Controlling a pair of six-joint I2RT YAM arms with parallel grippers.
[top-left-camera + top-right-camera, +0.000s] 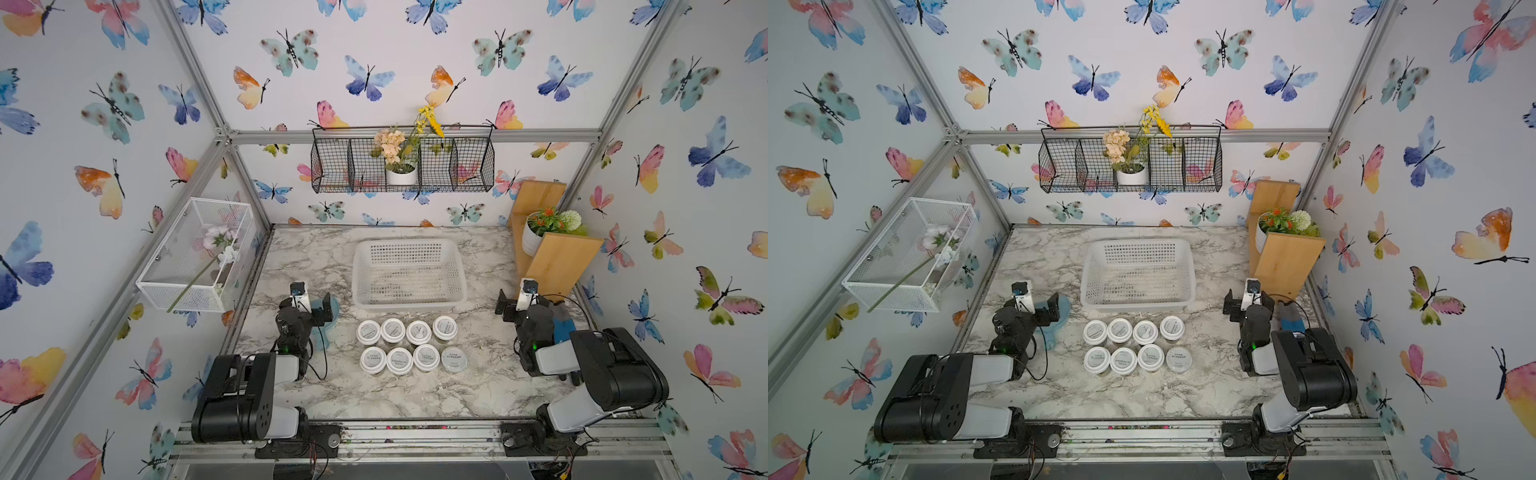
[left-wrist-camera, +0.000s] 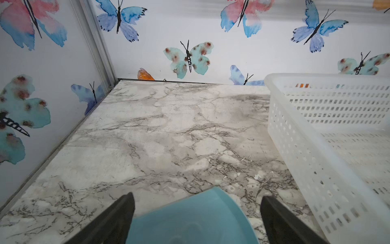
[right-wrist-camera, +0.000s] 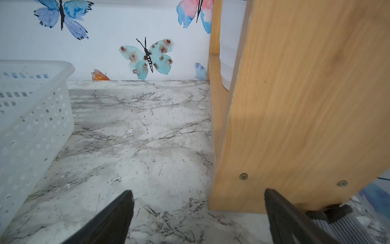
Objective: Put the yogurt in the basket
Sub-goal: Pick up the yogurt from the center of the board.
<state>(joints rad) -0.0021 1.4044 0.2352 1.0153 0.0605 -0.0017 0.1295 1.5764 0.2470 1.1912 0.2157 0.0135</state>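
Several yogurt cups (image 1: pixel 418 332) (image 1: pixel 1145 332) stand in two rows of four on the marble table, just in front of the basket. Most have white-rimmed lids; the front right one (image 1: pixel 454 359) (image 1: pixel 1178 359) has a flat grey lid. The white perforated basket (image 1: pixel 407 306) (image 1: pixel 1138 306) (image 2: pixel 295 147) (image 3: pixel 31 131) holds nothing. My left gripper (image 1: pixel 316 309) (image 2: pixel 197 196) rests left of the cups, open, its fingers wide apart above a pale blue object (image 2: pixel 190 221). Over on the other side of the cups, my right gripper (image 1: pixel 519 301) (image 3: pixel 198 192) is open and holds nothing, close to the wooden shelf.
A wooden shelf (image 1: pixel 552 266) (image 3: pixel 295 105) with a potted plant (image 1: pixel 548 224) stands at the back right, close to my right fingers. A white wire-mesh box (image 1: pixel 195 257) hangs on the left wall. A black wire basket (image 1: pixel 403 162) hangs on the back wall.
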